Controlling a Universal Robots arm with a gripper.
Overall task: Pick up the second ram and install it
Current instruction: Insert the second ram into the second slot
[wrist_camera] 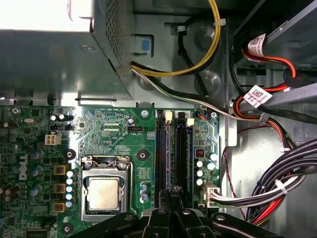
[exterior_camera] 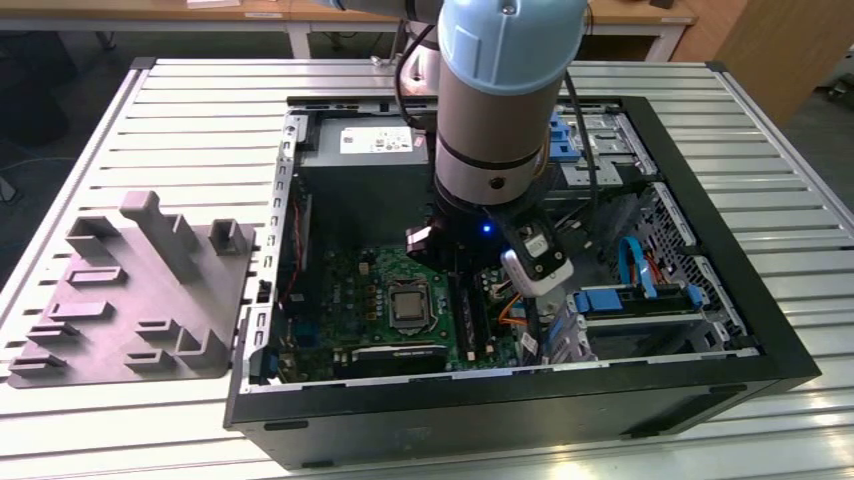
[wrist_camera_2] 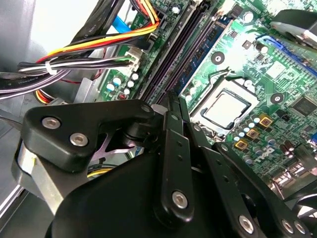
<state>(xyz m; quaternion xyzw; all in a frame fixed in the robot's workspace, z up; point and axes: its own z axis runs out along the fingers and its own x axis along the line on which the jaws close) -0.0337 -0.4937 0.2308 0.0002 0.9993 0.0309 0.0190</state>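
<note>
In the exterior view, the arm [exterior_camera: 501, 110] reached down into the open computer case [exterior_camera: 747, 330], over the green board [exterior_camera: 380, 290]. In the second wrist view, the pincer [wrist_camera_2: 174, 99] had its fingers squeezed together; I could not tell if they pinched anything. A dark-blue ram strip [wrist_camera_2: 208, 42] stood in a slot near its tips. In the first wrist view, the pincer hung over the black slots [wrist_camera: 173, 148].

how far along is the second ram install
Looks nearly done: a dark-blue strip, likely the second ram, already stands in the memory slots beside the processor. In hand: nothing; the claw is shut, right over them. Left: whether the strip is fully latched cannot be told.
</note>
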